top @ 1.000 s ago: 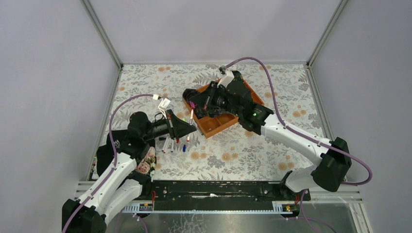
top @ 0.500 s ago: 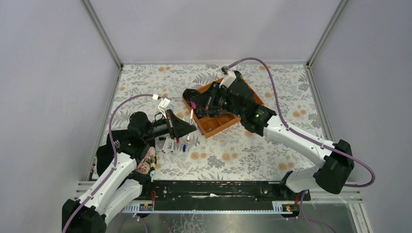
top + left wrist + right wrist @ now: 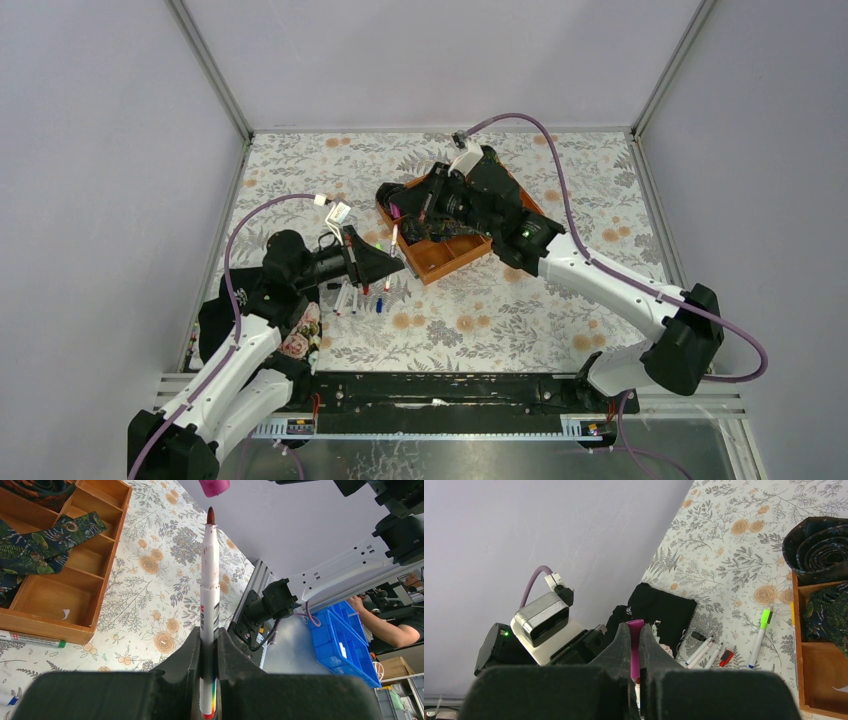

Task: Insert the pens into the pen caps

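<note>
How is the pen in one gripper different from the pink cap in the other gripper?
The pen is long and white with a dark red tip; the pink cap is short and pink all over. The left gripper holds the pen, the right gripper holds the cap. Both are clamped in mid-air.

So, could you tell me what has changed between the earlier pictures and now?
The right gripper, shut on the magenta cap, stayed about where it was. Nothing was picked up or let go. The left gripper kept its hold on the pen. The wooden tray and the loose pens stayed put.
</note>
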`<state>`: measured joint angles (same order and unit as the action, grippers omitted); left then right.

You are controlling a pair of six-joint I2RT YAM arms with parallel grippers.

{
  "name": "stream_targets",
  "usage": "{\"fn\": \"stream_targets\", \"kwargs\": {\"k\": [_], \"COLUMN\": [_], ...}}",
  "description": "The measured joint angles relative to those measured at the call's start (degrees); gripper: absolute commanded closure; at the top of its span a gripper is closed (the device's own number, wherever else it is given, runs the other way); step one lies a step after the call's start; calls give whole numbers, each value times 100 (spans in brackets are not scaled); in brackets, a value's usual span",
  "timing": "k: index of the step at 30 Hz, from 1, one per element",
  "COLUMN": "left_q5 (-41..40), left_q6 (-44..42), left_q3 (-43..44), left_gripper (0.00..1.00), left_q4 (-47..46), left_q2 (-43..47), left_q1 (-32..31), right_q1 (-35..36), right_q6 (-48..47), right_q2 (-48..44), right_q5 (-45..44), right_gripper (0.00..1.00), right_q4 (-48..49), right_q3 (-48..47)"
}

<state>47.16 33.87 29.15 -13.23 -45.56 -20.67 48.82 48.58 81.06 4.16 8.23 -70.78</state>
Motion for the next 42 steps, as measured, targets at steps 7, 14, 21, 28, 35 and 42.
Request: {"fn": "stream_targets", "kwargs": {"k": [7,14,21,28,35,42], "left_q5": [2,0,-2,-4,-55,-96], "left_q6": [0,0,2,2,4,9], "left_q3": [0,0,0,-2,-17,-37], "left_gripper": [100,100,100,100,100,100], "left_q4": [-2,-2,-2,-2,-2,2], "left_q2": [0,0,0,0,24,31], "left_q1": [-26,-28,-31,-31,-31,-31], "right_q1": [0,0,0,0,0,0], "right_q6": [-31,-55,-57,-55,-52,-46], "right_q2": [85,92,92,92,79,9], "right_q5": [-11,-13,-13,-11,-9,-9], "right_gripper": [100,100,100,100,100,100], "right_q4": [0,0,0,0,2,7], "right_q3": [-42,-42,-42,-39,0,133]}}
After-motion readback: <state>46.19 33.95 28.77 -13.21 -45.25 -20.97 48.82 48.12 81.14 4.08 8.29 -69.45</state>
